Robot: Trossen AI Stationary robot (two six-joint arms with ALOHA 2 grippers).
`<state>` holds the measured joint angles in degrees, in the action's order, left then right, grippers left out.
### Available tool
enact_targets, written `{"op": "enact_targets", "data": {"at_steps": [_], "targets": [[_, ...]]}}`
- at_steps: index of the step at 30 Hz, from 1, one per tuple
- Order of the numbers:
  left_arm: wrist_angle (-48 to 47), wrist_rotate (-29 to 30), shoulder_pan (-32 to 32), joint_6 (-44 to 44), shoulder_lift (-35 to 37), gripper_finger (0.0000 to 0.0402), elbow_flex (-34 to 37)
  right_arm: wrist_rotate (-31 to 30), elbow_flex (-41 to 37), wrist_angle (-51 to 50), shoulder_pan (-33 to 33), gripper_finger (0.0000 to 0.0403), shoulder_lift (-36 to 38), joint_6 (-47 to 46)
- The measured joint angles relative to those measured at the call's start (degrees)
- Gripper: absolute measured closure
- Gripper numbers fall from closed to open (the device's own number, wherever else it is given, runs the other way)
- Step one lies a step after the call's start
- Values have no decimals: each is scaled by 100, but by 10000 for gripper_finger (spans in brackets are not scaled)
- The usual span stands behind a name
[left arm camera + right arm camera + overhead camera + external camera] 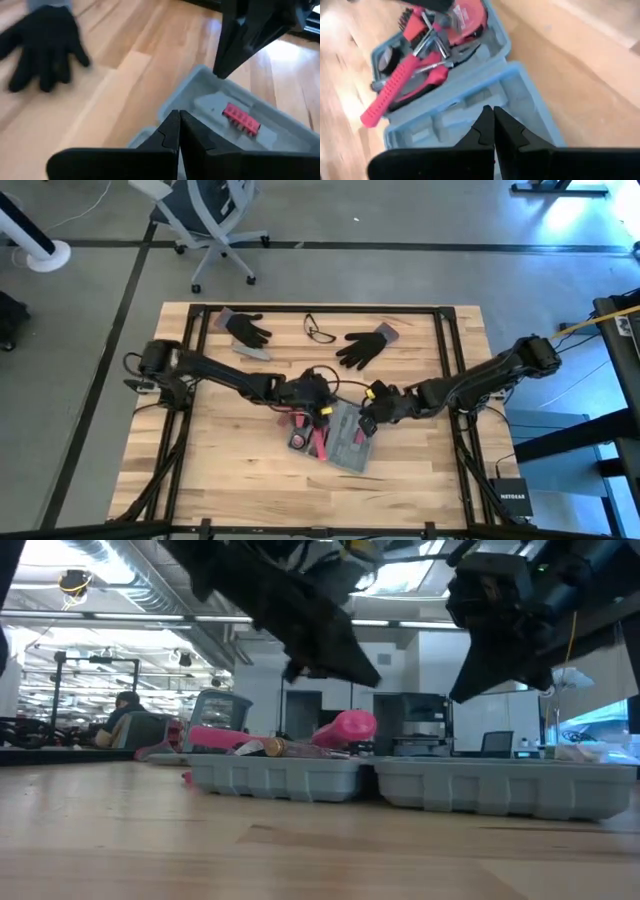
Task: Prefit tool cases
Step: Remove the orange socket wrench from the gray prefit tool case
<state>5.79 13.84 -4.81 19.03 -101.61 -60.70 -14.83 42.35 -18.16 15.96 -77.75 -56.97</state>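
The grey-blue tool case lies open and flat on the wooden table, both halves resting on their backs. One half holds red-handled tools, among them a hammer. The other half shows bare moulded slots and a small red bit holder. My left gripper hangs shut above the tool-filled half. My right gripper hangs shut above the other half. In the low view both sets of fingers stand clear above the case.
Two black gloves and a pair of glasses lie near the table's far edge. A black frame runs around the tabletop. Bare wood lies to the left and right of the case and toward the near edge.
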Motion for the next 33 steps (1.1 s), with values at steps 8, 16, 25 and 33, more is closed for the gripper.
{"op": "enact_targets", "data": {"at_steps": [8,16,25,33], "targets": [[-2910,-1391,485,-408,947,368,-2,361,0,249,-185,402,4,326],[-4026,-2096,1037,-1067,1006,256,-1,828,0,427,-174,402,4,351],[-4527,-2183,842,-2645,916,202,-134,587,0,445,-176,402,-36,498],[-4578,-1990,740,-2824,670,202,-134,233,-2,469,-176,402,-36,488]]}}
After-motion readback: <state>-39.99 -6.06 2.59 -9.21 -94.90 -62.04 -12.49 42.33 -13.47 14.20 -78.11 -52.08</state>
